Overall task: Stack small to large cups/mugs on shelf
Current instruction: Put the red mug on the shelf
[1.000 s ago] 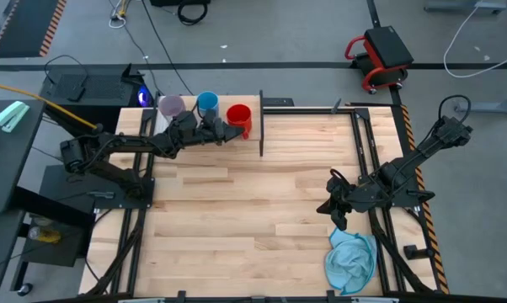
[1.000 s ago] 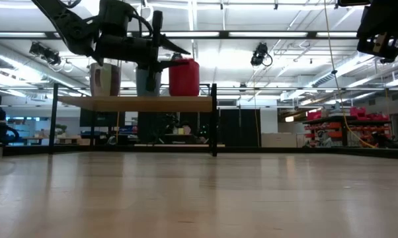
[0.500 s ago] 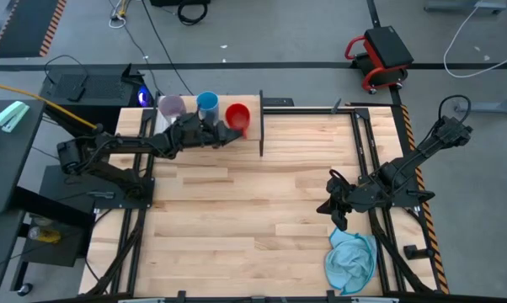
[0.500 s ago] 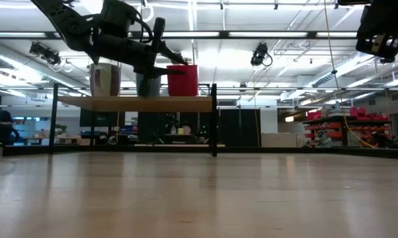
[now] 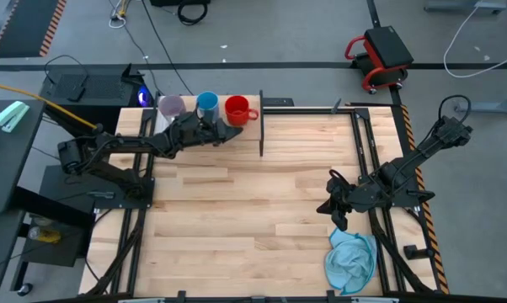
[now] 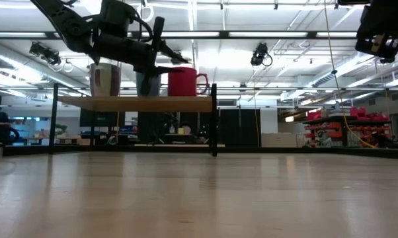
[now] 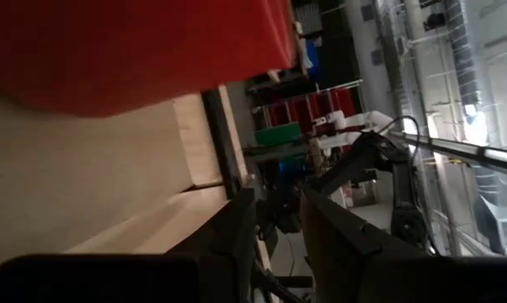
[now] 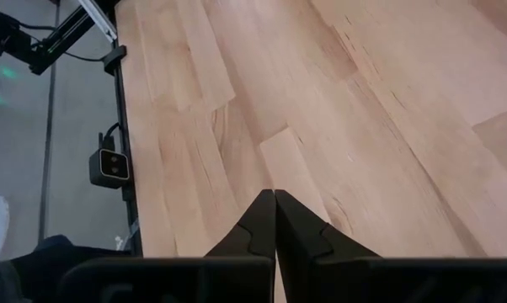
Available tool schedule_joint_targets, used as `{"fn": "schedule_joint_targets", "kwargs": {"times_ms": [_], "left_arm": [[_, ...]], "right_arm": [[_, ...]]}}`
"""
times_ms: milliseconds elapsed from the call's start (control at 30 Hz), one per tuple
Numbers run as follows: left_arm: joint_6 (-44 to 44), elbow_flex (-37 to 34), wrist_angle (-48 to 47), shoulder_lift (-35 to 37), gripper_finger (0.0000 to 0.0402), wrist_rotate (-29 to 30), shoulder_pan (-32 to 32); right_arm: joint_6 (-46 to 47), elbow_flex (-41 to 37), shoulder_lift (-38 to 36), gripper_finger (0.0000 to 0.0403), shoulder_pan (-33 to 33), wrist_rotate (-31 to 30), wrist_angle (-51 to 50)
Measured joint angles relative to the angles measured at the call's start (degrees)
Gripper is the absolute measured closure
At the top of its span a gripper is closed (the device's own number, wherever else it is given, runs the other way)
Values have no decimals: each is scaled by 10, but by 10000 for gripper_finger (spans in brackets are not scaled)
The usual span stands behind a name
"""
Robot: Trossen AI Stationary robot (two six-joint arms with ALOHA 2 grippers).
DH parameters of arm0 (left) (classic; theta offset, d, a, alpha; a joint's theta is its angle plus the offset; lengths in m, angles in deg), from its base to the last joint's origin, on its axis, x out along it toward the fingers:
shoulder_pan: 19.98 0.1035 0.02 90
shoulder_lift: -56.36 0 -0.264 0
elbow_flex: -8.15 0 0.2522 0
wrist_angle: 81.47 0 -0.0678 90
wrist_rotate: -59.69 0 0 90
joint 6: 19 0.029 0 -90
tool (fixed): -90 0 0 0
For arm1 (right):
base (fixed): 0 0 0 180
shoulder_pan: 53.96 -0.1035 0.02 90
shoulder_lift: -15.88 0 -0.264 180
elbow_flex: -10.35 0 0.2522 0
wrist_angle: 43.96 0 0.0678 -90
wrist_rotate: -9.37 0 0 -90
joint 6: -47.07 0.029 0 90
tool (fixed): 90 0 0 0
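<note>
Three cups in a row on the shelf point(image 6: 139, 104), red cup point(image 6: 183, 82) beside the left gripper's point(image 6: 174, 61) spread fingers.

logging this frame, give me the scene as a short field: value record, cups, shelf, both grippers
shelf: raised light-wood board at the table's far left
cups: purple cup, blue cup, red cup in a row on the shelf
red cup handle: points toward the table's right side
left gripper: over the shelf beside the red cup, open, holding nothing
right gripper: shut, empty, over the table's right side
cloth: light blue, near right edge
</note>
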Motion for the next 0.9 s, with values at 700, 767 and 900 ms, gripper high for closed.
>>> {"fn": "schedule_joint_targets", "kwargs": {"times_ms": [700,767,900], "left_arm": [[137,0,86,0,341,329,-258],[155,0,86,0,348,387,-287],[190,0,85,0,359,493,-333]], "right_arm": [[-371,101,37,400,573,320,138],[-396,147,80,400,629,379,135],[-426,243,200,401,707,471,119]]}}
